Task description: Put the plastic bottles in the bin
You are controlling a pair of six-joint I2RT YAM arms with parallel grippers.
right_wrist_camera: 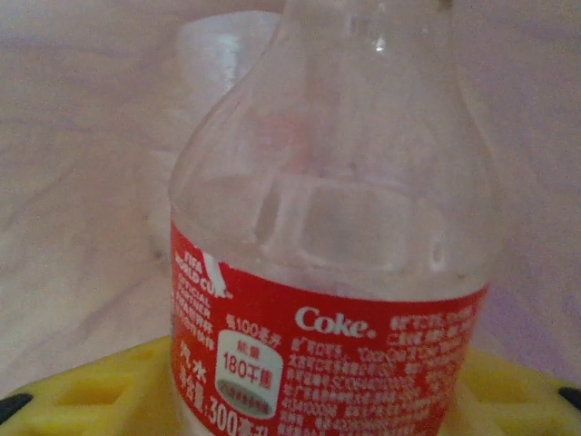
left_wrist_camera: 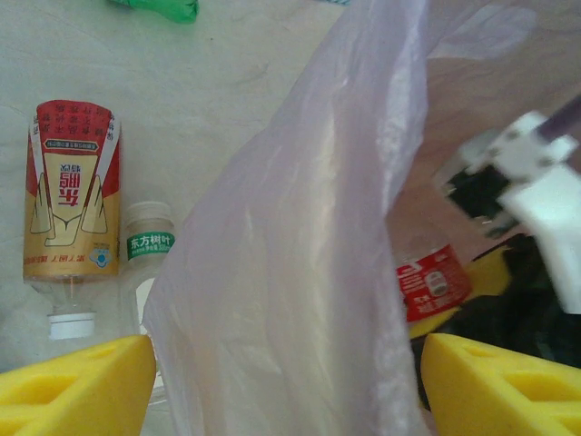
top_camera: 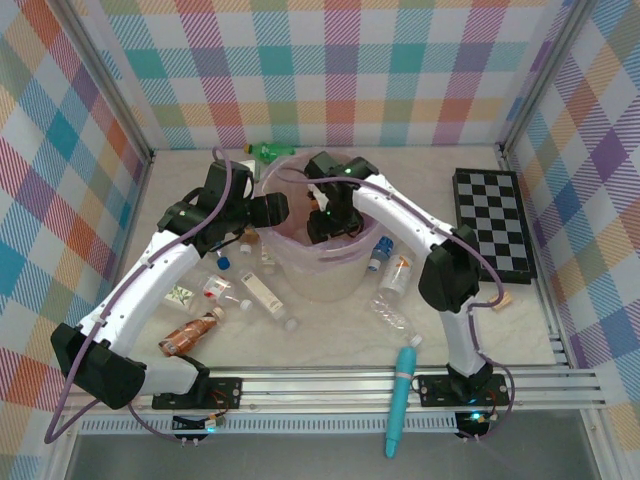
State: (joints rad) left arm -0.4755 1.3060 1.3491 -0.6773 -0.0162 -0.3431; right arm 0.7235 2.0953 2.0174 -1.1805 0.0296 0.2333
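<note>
Right wrist cam tells the story: my right hand (right_wrist_camera: 309, 404) is letting go of a clear Coke bottle (right_wrist_camera: 331, 272) with a red label, pink bag (right_wrist_camera: 82, 182) behind it. From the top, that arm bends over the rim and the hand dips into the bin (top_camera: 322, 285). My left hand (top_camera: 272, 210) sits at the bin's left rim, fingers (left_wrist_camera: 77, 386) spread wide around the bag. The left cam also catches a gold-label bottle (left_wrist_camera: 71, 191) lying on the tabletop (left_wrist_camera: 227, 91).
</note>
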